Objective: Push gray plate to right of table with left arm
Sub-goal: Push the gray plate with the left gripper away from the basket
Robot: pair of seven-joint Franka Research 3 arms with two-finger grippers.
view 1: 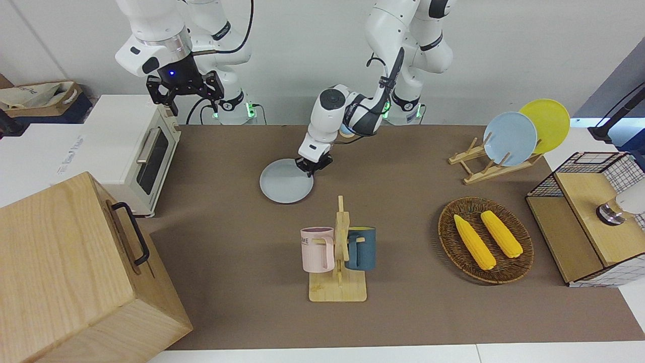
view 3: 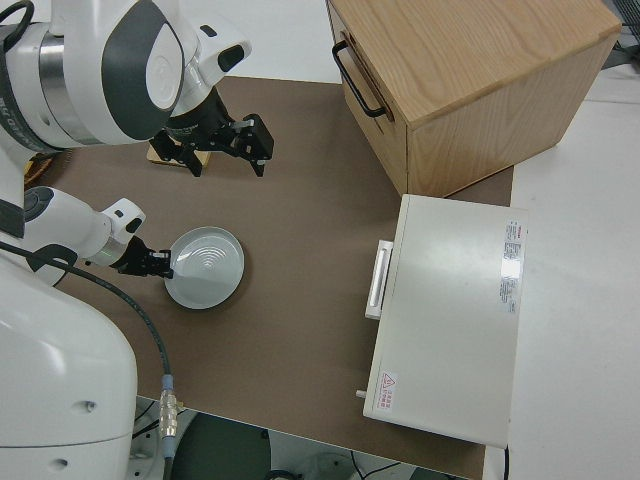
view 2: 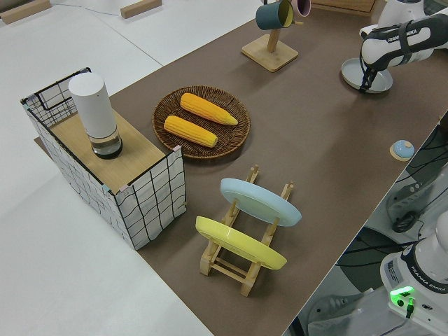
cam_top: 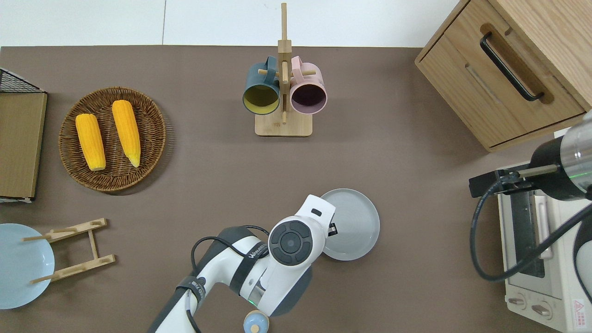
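The left gripper (view 1: 313,166), fingers shut, pinches the gray plate (view 1: 285,182) at its two o'clock edge and might slip off.

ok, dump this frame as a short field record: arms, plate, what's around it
left gripper: down at the gray plate, at its rim on the side toward the left arm's end of the table
left fingers: shut on the rim
right arm: parked
right fingers: open
gray plate: flat on the table, mid-table
mug rack: farther from the robots than the plate; teal and pink mugs hang on it
basket: two corn cobs in it
dish rack: holds blue and yellow plates
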